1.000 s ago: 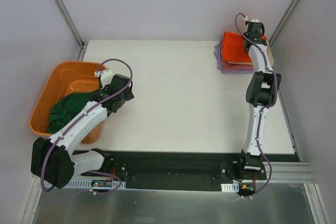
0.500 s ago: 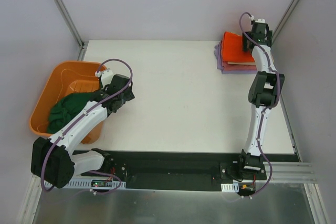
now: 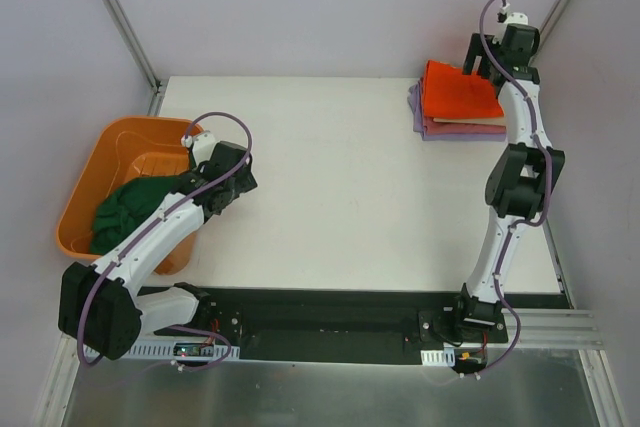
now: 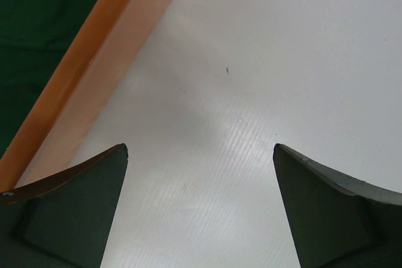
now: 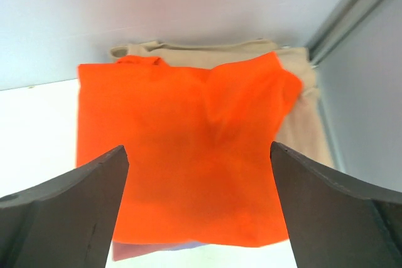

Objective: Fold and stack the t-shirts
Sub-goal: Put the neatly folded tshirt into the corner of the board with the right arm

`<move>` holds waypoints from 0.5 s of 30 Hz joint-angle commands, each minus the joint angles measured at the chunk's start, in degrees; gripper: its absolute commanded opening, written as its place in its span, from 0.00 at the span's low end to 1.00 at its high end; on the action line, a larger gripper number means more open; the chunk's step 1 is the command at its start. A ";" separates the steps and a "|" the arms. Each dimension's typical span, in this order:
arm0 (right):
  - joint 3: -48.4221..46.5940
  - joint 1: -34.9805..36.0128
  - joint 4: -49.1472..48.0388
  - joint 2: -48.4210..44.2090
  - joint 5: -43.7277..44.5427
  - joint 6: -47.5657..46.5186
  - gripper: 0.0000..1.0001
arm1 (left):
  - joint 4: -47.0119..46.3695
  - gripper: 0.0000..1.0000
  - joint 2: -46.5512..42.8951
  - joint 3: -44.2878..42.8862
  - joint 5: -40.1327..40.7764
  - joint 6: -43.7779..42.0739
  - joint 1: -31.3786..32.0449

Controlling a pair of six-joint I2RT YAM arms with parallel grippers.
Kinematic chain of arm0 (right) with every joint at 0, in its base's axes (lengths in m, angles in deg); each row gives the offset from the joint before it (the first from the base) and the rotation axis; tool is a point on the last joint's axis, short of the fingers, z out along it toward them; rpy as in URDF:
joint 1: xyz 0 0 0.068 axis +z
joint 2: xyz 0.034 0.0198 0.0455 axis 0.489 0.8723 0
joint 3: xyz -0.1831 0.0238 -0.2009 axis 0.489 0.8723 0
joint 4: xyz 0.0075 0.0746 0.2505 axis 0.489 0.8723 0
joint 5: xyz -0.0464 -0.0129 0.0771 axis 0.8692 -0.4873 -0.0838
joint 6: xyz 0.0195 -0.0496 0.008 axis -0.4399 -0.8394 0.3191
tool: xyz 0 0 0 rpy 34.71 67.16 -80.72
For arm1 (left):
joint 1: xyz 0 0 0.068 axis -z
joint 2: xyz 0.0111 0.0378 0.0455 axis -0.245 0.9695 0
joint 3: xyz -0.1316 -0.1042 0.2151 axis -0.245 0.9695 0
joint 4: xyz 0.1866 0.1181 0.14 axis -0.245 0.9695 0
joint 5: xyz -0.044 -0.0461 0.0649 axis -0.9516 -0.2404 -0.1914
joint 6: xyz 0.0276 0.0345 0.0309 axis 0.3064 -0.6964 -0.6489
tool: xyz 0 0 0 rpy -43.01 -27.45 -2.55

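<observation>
Right wrist: right claw [image 5: 198, 149] newly open

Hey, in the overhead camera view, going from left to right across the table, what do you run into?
Orange tub holding the dark green t-shirt → left gripper, open → stack of folded t-shirts with the orange t-shirt on top.
</observation>
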 commanded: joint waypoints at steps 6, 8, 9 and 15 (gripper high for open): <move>-4.04 -3.15 -0.48 5.29 -12.38 10.42 0.96 | 0.56 0.99 2.05 -3.26 0.44 1.02 -0.43; -4.05 -3.41 -1.09 6.00 -9.40 9.02 0.96 | 0.56 0.99 2.67 -3.35 0.17 1.37 -0.43; -4.22 -3.41 -1.18 6.35 -8.17 7.80 0.96 | 0.56 0.99 3.19 -3.70 0.09 1.29 -0.43; -4.93 -4.90 -0.65 10.04 -6.22 7.16 0.96 | 0.56 0.99 4.95 -5.11 -0.62 1.02 -0.43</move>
